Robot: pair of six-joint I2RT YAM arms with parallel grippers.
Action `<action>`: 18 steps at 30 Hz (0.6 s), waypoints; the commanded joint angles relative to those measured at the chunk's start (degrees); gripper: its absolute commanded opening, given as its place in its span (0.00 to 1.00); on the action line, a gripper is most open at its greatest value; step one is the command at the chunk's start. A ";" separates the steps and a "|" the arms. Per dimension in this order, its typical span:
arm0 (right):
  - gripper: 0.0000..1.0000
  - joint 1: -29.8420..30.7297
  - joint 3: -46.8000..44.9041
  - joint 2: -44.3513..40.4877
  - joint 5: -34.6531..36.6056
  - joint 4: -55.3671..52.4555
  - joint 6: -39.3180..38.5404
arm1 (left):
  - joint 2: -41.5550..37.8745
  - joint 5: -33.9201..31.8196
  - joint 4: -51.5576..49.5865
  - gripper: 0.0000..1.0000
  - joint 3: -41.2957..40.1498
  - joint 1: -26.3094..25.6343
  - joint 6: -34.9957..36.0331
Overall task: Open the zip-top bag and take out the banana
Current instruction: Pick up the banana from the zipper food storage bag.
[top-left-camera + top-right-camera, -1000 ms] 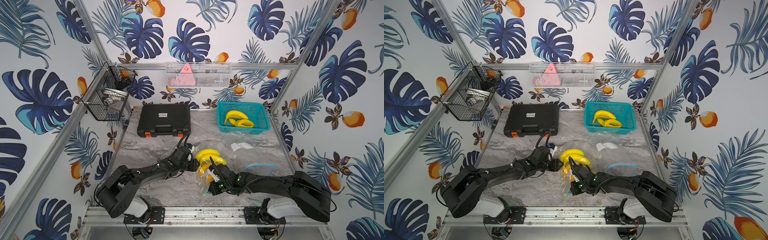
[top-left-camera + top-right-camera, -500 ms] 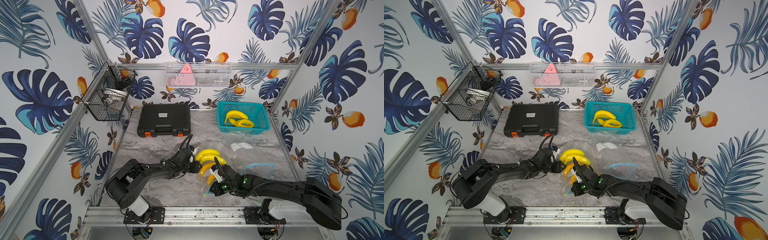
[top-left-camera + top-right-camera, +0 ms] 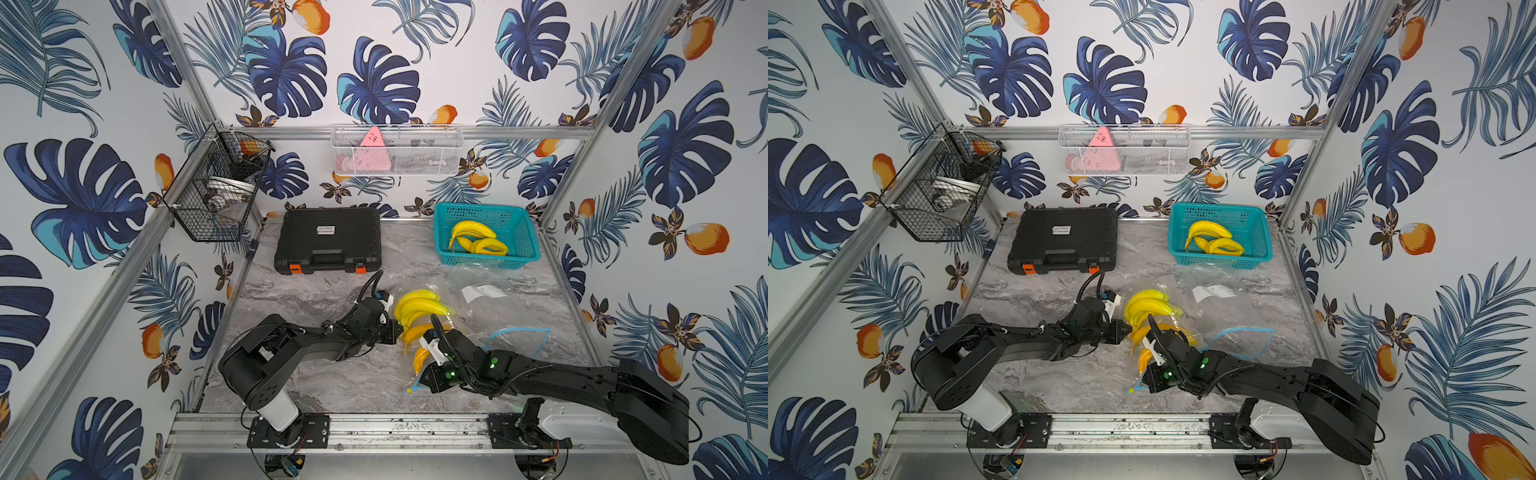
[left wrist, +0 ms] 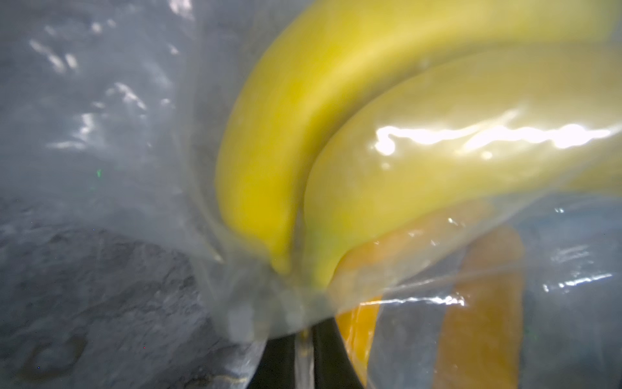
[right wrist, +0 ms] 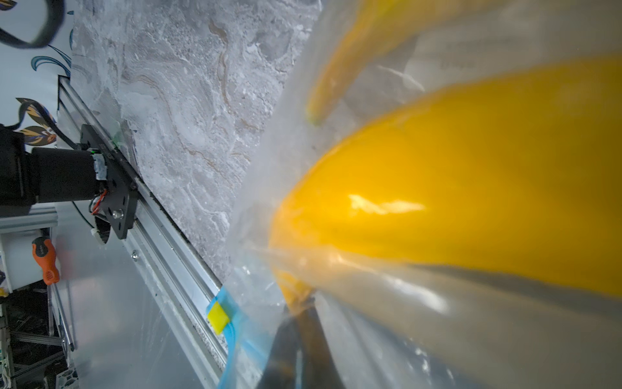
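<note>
**Both end effectors pinch the bag, bananas inside**

In both top views the zip-top bag [image 3: 444, 291] lies on the table [image 3: 332, 384] at lower centre of the frame, with yellow bananas [image 3: 417, 309] inside it. The left end effector [image 3: 397, 332] meets the bag from the left. Its wrist view shows the fingers [image 4: 279, 363] together, clamped on gathered bag film. The right end effector [image 3: 419, 381] sits at the bag's lower edge beside the blue zip strip [image 5: 232, 333] — its fingers are also closed on film, with an orange banana [image 5: 454, 202] close by. A teal basket [image 3: 486, 206] stands at upper right.
</note>
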 commanded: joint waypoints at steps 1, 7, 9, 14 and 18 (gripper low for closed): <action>0.00 0.05 2.25 -2.50 0.51 -5.12 0.12 | -2.07 -4.62 -4.08 0.00 0.44 0.91 0.28; 0.00 0.14 5.79 -10.82 -6.45 -13.17 2.47 | -6.62 -9.91 -14.87 0.00 4.80 3.70 3.15; 0.00 0.19 6.09 -12.57 -8.89 -14.40 3.48 | -7.49 -11.30 -17.33 0.00 6.30 3.80 3.97; 0.00 0.32 5.12 -16.34 -12.64 -12.40 4.01 | -6.49 -12.95 -20.01 0.00 7.75 3.92 4.39; 0.00 0.32 4.75 -19.72 -14.99 -9.66 5.04 | -6.59 -15.90 -20.28 0.00 7.29 4.06 4.59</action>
